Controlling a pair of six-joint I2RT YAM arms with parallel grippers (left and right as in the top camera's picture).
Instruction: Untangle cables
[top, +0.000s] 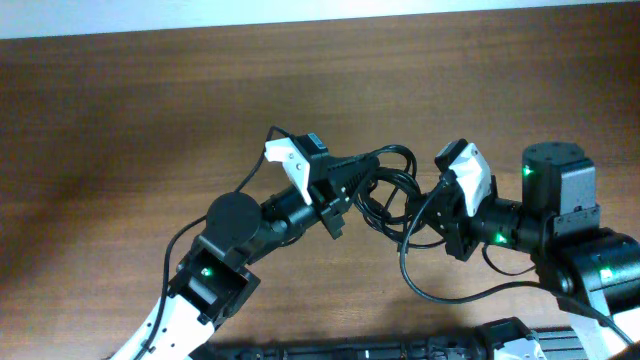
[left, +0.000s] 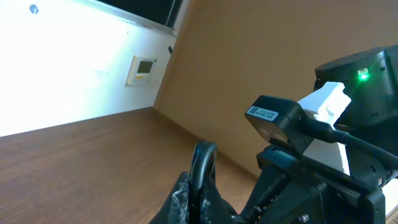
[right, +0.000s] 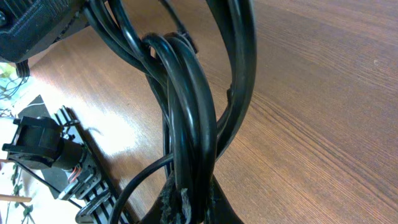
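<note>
Overhead: tangled thin black looped cables (top: 388, 190) over middle of brown wooden tabletop (top: 150, 100); left gripper (top: 352, 172) pinches one loop, right gripper (top: 432, 205) clamps bunched strands, both above tabletop middle.

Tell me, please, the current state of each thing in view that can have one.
cables: still tangled, looped together in one bundle, gripped by both arms.
left gripper: shut on the cables.
right gripper: shut on the cables.
green status lights: lit.
</note>
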